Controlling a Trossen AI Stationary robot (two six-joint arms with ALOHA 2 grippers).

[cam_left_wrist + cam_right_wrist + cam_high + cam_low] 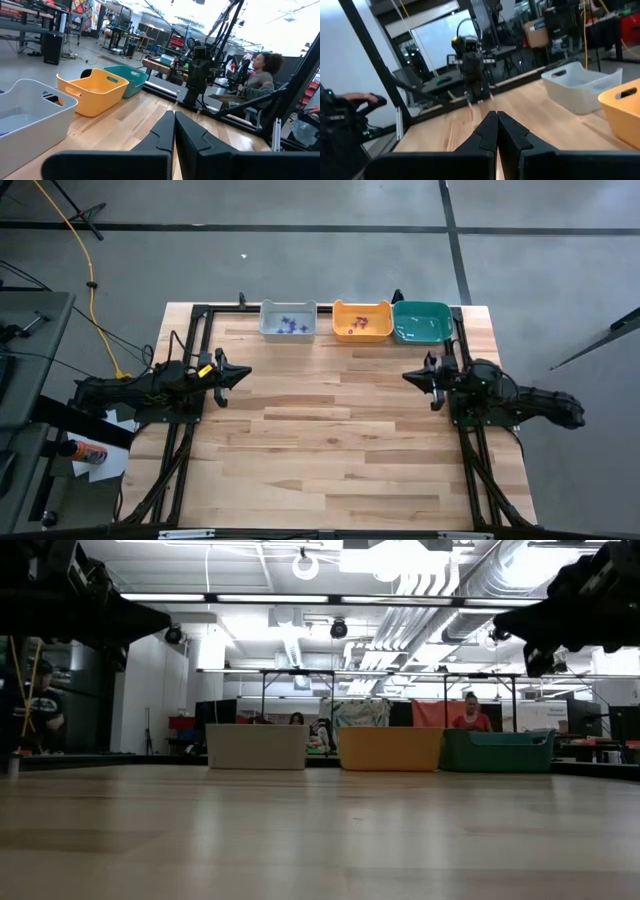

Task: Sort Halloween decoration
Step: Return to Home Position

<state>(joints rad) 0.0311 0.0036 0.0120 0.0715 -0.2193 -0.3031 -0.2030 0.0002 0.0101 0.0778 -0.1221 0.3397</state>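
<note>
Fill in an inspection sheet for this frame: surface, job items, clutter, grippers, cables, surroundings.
Surface: wooden table, bare between the arms.
Job's things: purple and bluish trinkets in the grey bin; reddish trinkets in the orange bin; teal bin contents unclear. The three bins line the far edge.
Clutter: nothing seen on the tabletop.
Grippers: left gripper at the left side, right gripper at the right side; both off the surface, jaws shut, holding nothing.
Cables: yellow cable on the floor left of the table.
Surroundings: seated person beyond the bins.
</note>
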